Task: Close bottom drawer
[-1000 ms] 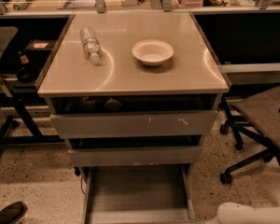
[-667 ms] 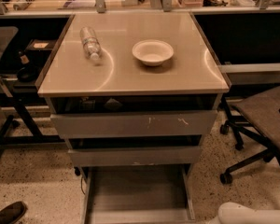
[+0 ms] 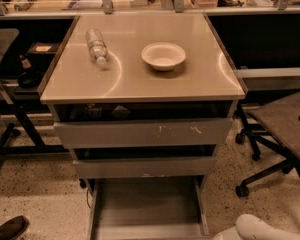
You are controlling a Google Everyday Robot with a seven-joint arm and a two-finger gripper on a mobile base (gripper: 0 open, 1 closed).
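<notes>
The bottom drawer (image 3: 147, 204) of the grey metal cabinet is pulled far out toward me. Its flat shallow tray is bare and its low plain front (image 3: 149, 231) sits at the bottom edge of the view. Above it, the mid-width drawer (image 3: 145, 166) and the widest drawer with white scratches (image 3: 142, 132) each stand slightly out. My arm (image 3: 252, 228) shows only as a white rounded shape at the bottom right, just right of the bottom drawer's front corner and apart from it.
On the beige cabinet top (image 3: 200, 81) a plastic bottle (image 3: 96, 46) lies on its side and a white bowl (image 3: 163, 55) stands. An office chair (image 3: 282, 134) stands to the right. Table legs (image 3: 20, 119) are to the left. A dark shoe (image 3: 7, 228) is at the bottom left.
</notes>
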